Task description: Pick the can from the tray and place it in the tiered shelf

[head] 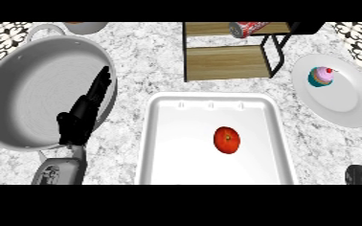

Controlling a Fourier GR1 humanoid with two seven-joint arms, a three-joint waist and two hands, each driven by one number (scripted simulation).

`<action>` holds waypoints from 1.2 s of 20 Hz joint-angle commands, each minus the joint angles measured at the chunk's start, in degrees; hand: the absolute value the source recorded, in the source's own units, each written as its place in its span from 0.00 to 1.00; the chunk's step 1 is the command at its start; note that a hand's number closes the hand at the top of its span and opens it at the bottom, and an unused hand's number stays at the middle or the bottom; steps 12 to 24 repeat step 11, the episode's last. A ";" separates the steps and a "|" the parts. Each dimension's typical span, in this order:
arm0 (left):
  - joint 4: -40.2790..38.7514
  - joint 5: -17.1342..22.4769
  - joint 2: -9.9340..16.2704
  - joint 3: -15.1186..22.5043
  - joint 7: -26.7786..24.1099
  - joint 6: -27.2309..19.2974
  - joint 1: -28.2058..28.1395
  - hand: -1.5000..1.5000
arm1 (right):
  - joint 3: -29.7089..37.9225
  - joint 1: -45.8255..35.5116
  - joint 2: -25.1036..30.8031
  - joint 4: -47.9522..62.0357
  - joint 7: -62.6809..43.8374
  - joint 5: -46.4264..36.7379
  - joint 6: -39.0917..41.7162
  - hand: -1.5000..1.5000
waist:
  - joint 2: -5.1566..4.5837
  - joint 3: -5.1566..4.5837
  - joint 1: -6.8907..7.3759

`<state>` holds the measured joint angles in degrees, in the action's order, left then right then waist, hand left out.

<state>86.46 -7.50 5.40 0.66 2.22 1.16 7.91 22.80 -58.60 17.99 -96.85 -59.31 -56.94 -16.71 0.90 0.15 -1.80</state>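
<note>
- The red can (249, 28) lies on its side on the tiered shelf's (230, 62) upper board.
- The left hand (88, 107) rests over the big pan (42, 72), fingers straight, holding nothing.
- The right hand (354, 174) barely shows; fingers can't be made out.
- A tomato (227, 140) sits in the white tray (170, 139).

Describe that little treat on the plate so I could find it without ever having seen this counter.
Look to the counter's right edge, where a round white plate lies beside the wooden tiered shelf. On its upper part stands a cupcake: teal wrapper, pink frosting, red dot on top. Nothing else there is pink.
</note>
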 commanded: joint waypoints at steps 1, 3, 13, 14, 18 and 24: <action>-1.62 0.91 1.32 -1.88 0.22 0.64 -0.34 0.50 | 3.54 3.39 4.63 -9.20 -8.26 4.97 14.42 0.00 | 0.10 -0.16 -1.05; -1.90 -0.20 0.13 -1.41 0.47 -1.14 -1.38 0.50 | 8.06 9.79 5.86 -13.13 -6.41 11.25 17.93 0.00 | 0.23 -0.04 -2.27; -1.50 -0.90 -1.42 -0.05 -0.76 -1.73 -1.17 0.50 | 23.72 23.47 10.62 -27.27 -5.45 30.44 31.86 0.00 | -0.04 -0.02 -1.91; -1.50 -0.90 -1.42 -0.05 -0.76 -1.73 -1.17 0.50 | 23.72 23.47 10.62 -27.27 -5.45 30.44 31.86 0.00 | -0.04 -0.02 -1.91; -1.50 -0.90 -1.42 -0.05 -0.76 -1.73 -1.17 0.50 | 23.72 23.47 10.62 -27.27 -5.45 30.44 31.86 0.00 | -0.04 -0.02 -1.91; -1.50 -0.90 -1.42 -0.05 -0.76 -1.73 -1.17 0.50 | 23.72 23.47 10.62 -27.27 -5.45 30.44 31.86 0.00 | -0.04 -0.02 -1.91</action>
